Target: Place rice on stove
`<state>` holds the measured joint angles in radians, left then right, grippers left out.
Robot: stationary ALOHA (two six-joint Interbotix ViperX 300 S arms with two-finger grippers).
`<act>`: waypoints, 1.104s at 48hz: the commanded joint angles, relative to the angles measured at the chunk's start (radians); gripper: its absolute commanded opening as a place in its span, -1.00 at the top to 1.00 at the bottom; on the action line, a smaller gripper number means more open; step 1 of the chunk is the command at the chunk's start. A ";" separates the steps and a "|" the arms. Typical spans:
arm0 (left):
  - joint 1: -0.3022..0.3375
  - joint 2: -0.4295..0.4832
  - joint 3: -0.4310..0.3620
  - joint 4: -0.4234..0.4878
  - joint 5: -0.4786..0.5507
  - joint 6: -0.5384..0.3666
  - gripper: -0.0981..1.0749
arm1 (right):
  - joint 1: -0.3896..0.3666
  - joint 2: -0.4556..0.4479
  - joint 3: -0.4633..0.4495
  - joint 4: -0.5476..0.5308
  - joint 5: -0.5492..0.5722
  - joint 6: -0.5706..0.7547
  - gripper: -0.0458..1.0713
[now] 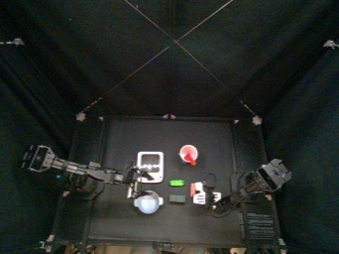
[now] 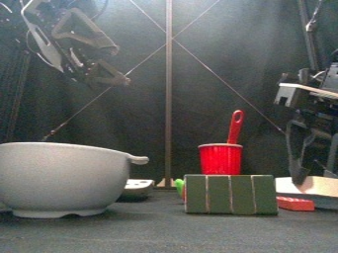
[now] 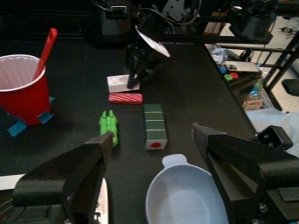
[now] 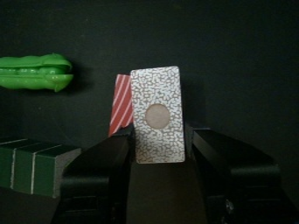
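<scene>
The rice (image 4: 158,114), a white speckled block with a grey oval spot, lies between the jaws of my right gripper (image 4: 159,144). That gripper is part shut, and its jaws grip the block on either side. One edge of the block partly hides a small red striped piece (image 4: 119,105). From above, the rice (image 1: 199,190) is at the table's right front beside the right gripper (image 1: 216,194). The stove (image 1: 150,161), a white rectangle with dark spots, sits left of centre. My left gripper (image 3: 152,138) hangs open above the table's left side with nothing in it.
A red cup (image 2: 220,158) with a red spoon stands mid-table. A green block (image 2: 231,194) and a green pea pod (image 4: 35,72) lie near the rice. A large white bowl (image 2: 59,178) is at the front left.
</scene>
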<state>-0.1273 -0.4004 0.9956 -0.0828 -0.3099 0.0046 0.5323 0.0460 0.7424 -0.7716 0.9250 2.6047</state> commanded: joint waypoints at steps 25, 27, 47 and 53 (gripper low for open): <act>0.002 -0.225 0.112 -0.043 -0.009 -0.003 -0.92 | -0.094 -0.046 -0.130 -0.359 -0.086 -0.003 -0.24; 0.002 -0.242 0.118 -0.046 -0.009 -0.003 -0.92 | -0.106 -0.043 -0.141 -0.382 -0.109 -0.005 -0.24; 0.003 -0.302 0.160 -0.052 -0.002 -0.002 -0.92 | -0.262 -0.003 -0.308 -0.370 -0.186 -0.327 -0.24; 0.005 -0.302 0.160 -0.051 -0.002 -0.003 -0.92 | -0.328 0.008 -0.364 -0.313 -0.224 -0.508 -0.24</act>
<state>-0.1273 -0.7026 1.1674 -0.1335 -0.3083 0.0031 0.2500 0.0690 0.4341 -1.1152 0.7225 2.1905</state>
